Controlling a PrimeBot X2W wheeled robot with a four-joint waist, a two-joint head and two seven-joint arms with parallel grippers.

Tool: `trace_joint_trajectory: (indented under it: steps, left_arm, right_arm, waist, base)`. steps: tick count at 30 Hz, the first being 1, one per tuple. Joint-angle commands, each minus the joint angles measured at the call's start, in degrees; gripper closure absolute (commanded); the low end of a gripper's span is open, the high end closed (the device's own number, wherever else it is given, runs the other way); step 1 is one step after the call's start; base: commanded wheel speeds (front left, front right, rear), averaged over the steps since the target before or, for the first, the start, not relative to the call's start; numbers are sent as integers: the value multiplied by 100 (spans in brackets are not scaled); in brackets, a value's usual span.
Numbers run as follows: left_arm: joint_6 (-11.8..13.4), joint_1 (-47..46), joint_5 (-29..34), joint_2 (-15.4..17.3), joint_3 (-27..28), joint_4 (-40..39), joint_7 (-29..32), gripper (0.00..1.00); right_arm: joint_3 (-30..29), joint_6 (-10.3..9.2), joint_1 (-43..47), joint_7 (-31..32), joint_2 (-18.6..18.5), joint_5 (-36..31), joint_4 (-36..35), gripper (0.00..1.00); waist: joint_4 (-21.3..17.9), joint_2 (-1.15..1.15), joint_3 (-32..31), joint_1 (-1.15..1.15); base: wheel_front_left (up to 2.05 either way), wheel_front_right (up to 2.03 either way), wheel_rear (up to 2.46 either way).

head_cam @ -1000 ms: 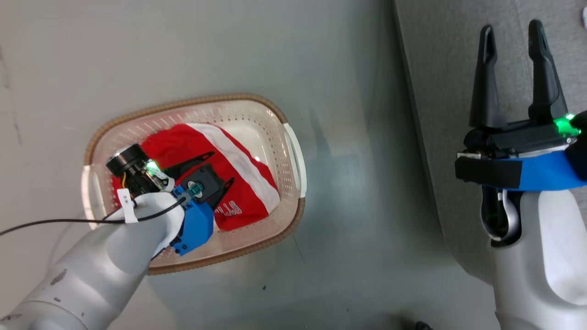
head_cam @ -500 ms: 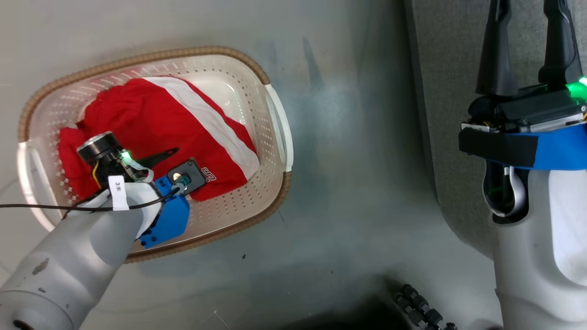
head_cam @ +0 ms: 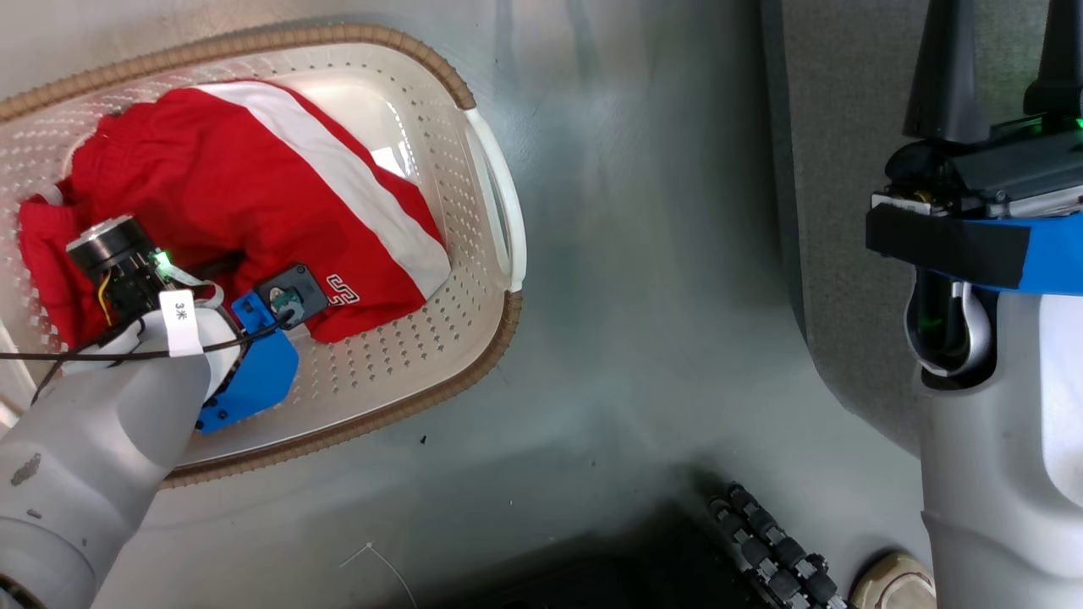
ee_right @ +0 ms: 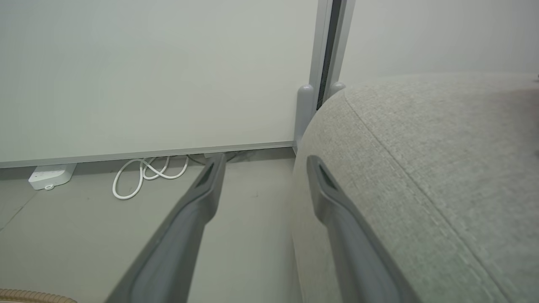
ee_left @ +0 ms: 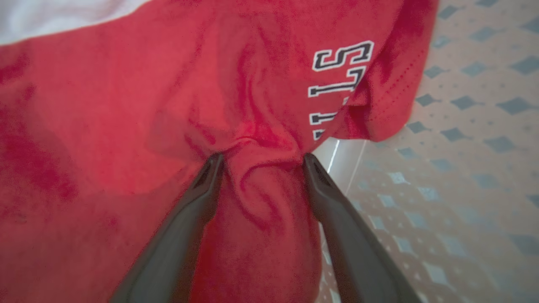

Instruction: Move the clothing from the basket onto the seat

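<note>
Left gripper (ee_left: 261,162): fingers spread wide, tips dug into the clothing (ee_left: 126,126), with a fold of red cloth bunched between them. Not pinched yet; looks set to close on that ridge. The grab spot is just beside the white lettering (ee_left: 341,71), near a garment edge, likely so one piece lifts free of the heap. Clothing lies heaped in the basket (head_cam: 406,38) on the floor (head_cam: 643,296); none on the part of the seat (ee_right: 421,147) I can see. Right gripper (ee_right: 263,164): wide, empty, held up beside the seat's edge, probably parked clear. Can't tell the two garments apart.
</note>
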Motion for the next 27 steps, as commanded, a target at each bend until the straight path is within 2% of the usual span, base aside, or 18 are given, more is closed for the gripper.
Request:
trace_joint_trajectory:
  steps: [1,8,9,10,27]
  left_arm:
    - [7,-116,68,21,-3,77,51,0]
    - [7,-201,180,-29,-5,320,204,0]
    - [7,-205,199,-39,-4,342,208,59]
    - [7,-200,207,-53,-5,346,179,100]
    - [6,-26,55,-448,-5,316,-214,100]
  right_arm:
    - [-15,-5,-100,-5,12,32,-45,0]
    - [-57,-5,-127,-5,12,6,-108,0]
    - [-66,-5,-129,-5,12,3,-112,0]
    - [-74,-5,-129,-5,12,-2,-115,0]
    - [-178,-5,14,-5,13,-66,29,0]
  waist:
    - [-13,0,113,-1]
    - [-2,0,241,-1]
    - [3,0,245,-1]
    - [9,0,244,-1]
    - [198,0,-200,-1]
  base:
    - [0,0,0]
    - [0,0,0]
    - [0,0,0]
    - [0,0,0]
    - [0,0,0]
